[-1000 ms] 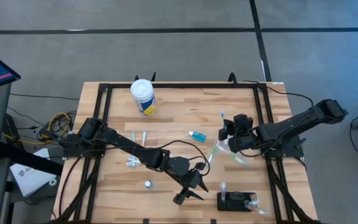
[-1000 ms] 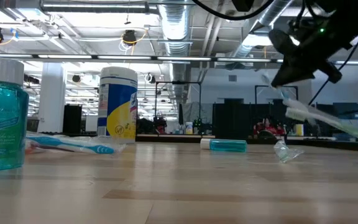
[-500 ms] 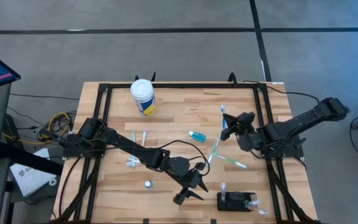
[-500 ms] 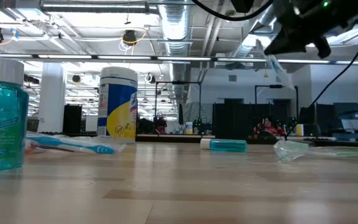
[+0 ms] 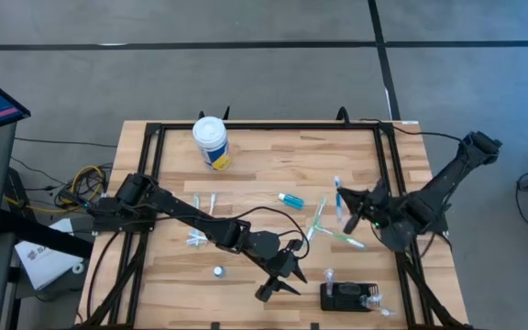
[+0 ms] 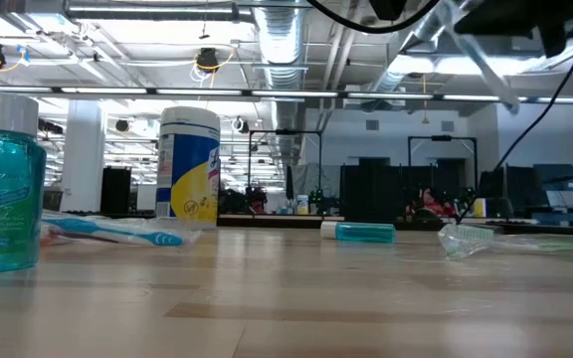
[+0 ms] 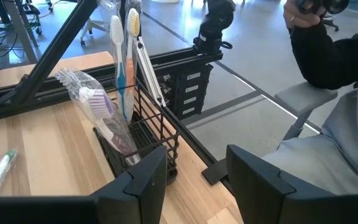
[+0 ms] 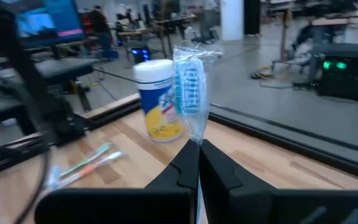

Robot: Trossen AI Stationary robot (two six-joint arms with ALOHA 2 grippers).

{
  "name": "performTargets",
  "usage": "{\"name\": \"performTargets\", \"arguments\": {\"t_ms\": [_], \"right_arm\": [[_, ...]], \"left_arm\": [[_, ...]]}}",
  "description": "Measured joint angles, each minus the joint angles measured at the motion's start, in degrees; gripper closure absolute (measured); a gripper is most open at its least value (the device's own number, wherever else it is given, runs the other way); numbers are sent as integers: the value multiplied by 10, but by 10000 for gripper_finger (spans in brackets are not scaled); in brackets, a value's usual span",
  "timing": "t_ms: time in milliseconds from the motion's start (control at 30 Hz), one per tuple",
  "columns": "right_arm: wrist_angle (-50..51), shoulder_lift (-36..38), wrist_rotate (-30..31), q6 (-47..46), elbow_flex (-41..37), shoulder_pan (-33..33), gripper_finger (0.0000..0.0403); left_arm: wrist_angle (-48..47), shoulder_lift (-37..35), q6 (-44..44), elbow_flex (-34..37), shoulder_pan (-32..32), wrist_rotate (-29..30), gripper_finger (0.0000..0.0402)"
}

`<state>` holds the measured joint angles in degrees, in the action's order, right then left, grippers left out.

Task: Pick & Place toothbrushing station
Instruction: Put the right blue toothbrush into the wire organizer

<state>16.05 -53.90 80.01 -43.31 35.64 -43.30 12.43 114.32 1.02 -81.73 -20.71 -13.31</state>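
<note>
Your right pincer [image 5: 341,203] is clamped on a wrapped brush [image 8: 190,93], head up, over the right side of the surface [image 5: 255,174]. The station [image 5: 348,296] sits at the near edge, right of centre, already holding brushes [image 7: 122,59]. Carry the brush toward it, keep it upright, and line the handle over a free slot before lowering; don't let go until it seats. Your left pincer [image 5: 280,278] waits part open and empty just beside the station, so keep clear of it. Compared with a second ago, the right arm has swung back and lifted, and the green brush [image 5: 339,237] now lies on the surface
</note>
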Motion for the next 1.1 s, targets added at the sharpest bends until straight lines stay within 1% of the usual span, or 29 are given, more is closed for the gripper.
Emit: {"name": "performTargets", "arguments": {"t_ms": [300,567,867,1100], "right_arm": [[-35,-19,59,-2,0,-138,403],[-57,-50,99,-2,0,-235,403],[-91,-91,100,-2,0,-293,403],[-93,-92,100,-2,0,-333,403]], "left_arm": [[0,0,0,0,0,0,243],[0,0,0,0,0,0,243],[0,0,0,0,0,0,243],[0,0,0,0,0,0,243]]}}
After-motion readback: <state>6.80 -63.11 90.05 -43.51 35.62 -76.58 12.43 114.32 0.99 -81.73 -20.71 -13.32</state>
